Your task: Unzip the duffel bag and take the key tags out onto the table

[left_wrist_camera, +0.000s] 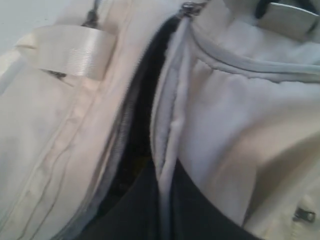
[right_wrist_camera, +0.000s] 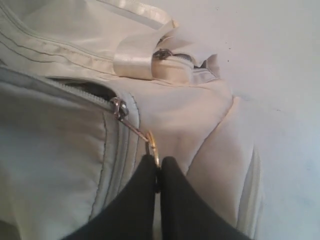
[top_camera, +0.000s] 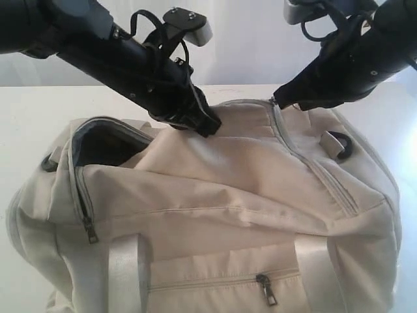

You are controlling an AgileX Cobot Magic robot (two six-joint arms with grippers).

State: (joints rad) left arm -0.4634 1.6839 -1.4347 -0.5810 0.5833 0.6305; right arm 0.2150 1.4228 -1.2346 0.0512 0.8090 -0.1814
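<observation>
The cream-beige duffel bag (top_camera: 215, 189) fills the middle of the white table (top_camera: 26, 111). Its top zipper is parted at the left end, where dark lining (top_camera: 104, 140) shows. My left gripper (top_camera: 207, 127) sits on top of the bag, shut on the grey-edged fabric lip of the opening (left_wrist_camera: 172, 125); in the left wrist view the gripper (left_wrist_camera: 166, 180) pinches that fold beside the dark gap (left_wrist_camera: 142, 125). My right gripper (top_camera: 280, 99) is at the far end of the zipper; the right wrist view shows the gripper (right_wrist_camera: 157, 162) shut on the gold pull ring (right_wrist_camera: 152, 144) of the zipper slider (right_wrist_camera: 119, 107). The key tags are hidden.
A zipped side pocket with its pull (top_camera: 266, 288) faces the camera between two webbing straps (top_camera: 124, 267). A dark metal ring (top_camera: 340, 145) sits on the right end, and another zipper pull (top_camera: 90, 231) hangs at the left end. Bare tabletop (right_wrist_camera: 280, 75) lies beyond the bag.
</observation>
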